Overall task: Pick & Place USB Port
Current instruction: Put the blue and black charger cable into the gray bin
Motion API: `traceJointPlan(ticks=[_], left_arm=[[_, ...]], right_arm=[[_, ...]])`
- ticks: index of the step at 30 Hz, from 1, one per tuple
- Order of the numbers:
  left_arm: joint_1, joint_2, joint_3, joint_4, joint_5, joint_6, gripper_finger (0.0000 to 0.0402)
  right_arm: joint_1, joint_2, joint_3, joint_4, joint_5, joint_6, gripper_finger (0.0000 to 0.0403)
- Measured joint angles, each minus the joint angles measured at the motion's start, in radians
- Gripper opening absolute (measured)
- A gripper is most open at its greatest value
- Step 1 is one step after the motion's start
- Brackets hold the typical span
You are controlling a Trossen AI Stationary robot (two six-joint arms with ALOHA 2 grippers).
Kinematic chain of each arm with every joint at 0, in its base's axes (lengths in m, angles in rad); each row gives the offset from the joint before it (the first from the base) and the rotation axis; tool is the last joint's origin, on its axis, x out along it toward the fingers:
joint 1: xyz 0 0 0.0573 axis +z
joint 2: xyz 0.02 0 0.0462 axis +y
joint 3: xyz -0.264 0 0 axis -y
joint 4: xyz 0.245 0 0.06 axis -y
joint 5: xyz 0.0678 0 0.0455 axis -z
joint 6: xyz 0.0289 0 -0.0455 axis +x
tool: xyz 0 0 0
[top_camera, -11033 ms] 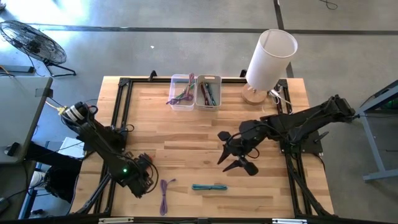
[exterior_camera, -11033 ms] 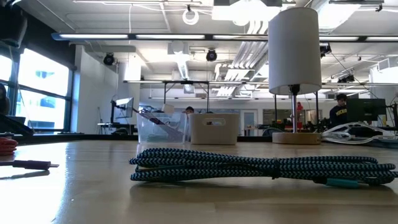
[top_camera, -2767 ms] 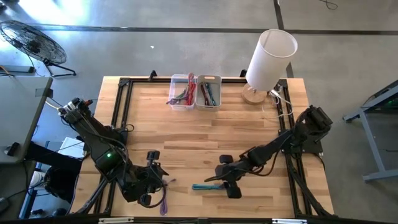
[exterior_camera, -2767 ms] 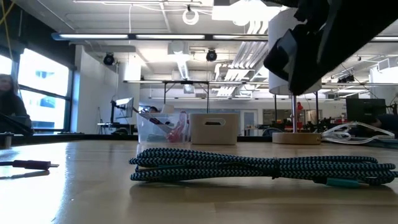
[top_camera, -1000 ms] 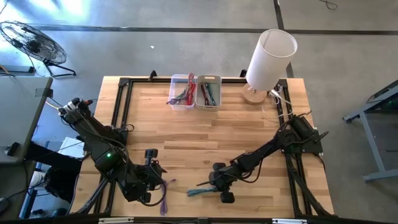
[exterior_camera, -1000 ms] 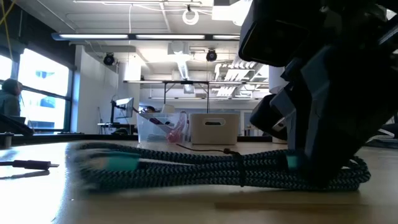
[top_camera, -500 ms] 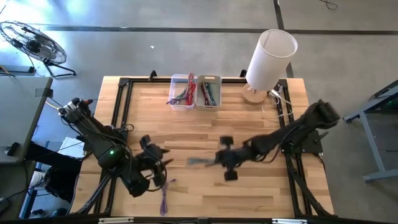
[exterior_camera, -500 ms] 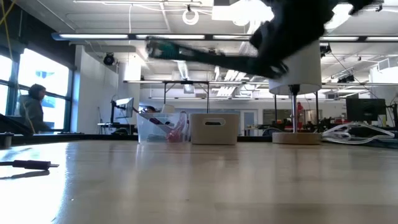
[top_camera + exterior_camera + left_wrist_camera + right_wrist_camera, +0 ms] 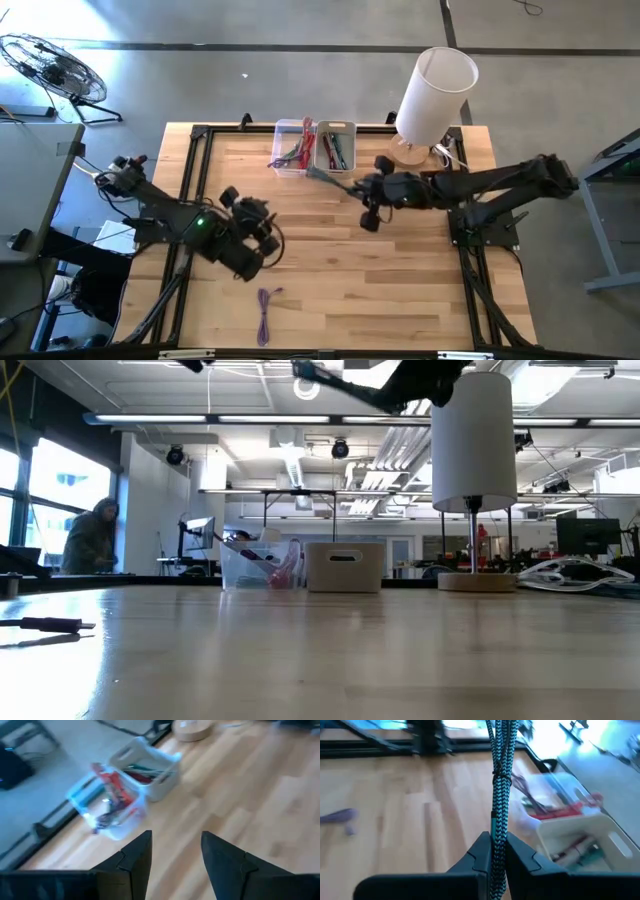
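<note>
A teal-and-black braided USB cable bundle (image 9: pixel 499 780) is up in the air, with my right gripper (image 9: pixel 352 186) shut on it over the table's far middle, just in front of the two bins. In the low view the bundle (image 9: pixel 335 385) shows high above the tabletop. A purple cable (image 9: pixel 265 312) lies flat on the wood near the front edge. My left gripper (image 9: pixel 270 235) hovers open over the table's left middle, nothing between its fingers (image 9: pixel 134 862). My right gripper pinches the coiled bundle between its two fingers, by a stretch near a teal plug (image 9: pixel 493 831). Several strands lie together in the hold. The bundle sticks out ahead of the fingers toward the bins (image 9: pixel 322 176), lifted clear of the table.
A clear bin (image 9: pixel 292 148) and a white bin (image 9: pixel 335 148), both holding cables, stand at the far edge. A white lamp (image 9: pixel 432 95) stands at the far right. Black frame rails run along the table's left and right sides.
My right gripper has lifted the teal bundle off the wood near the front edge and carried it up and toward the far edge, close to the bins. My left gripper has risen and gone away from the purple cable toward the table's middle; that cable has stayed lying there.
</note>
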Motion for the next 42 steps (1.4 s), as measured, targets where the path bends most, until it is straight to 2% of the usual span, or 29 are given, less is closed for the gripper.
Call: traceJointPlan(ticks=[4,10,13,21,26,32,42], left_arm=[[0.079,0.0,0.0,-0.075,0.005,0.005,0.0165],[0.218,0.0,0.0,-0.255,-0.004,0.088,0.0165],[0.304,0.0,0.0,-0.288,-0.015,0.205,0.0165],[0.516,-0.005,0.0,-0.283,-0.003,0.674,0.0166],[0.614,-0.005,0.0,-0.266,0.035,0.804,0.0166],[0.671,-0.005,0.0,-0.169,0.074,0.968,0.0166],[0.667,-0.005,0.0,-0.04,0.125,1.185,0.0166]], right_arm=[[-0.068,0.018,0.0,0.015,0.017,0.013,0.0023],[-0.18,0.05,0.0,0.106,0.111,0.057,0.0023],[-0.244,0.064,0.0,0.13,0.149,0.126,0.0023],[-0.398,0.171,0.002,0.213,0.134,0.336,0.0023],[-0.438,0.254,0.002,0.248,0.128,0.419,0.0023],[-0.466,0.324,0.002,0.287,0.127,0.481,0.0023],[-0.486,0.385,0.002,0.291,0.062,0.579,0.0023]])
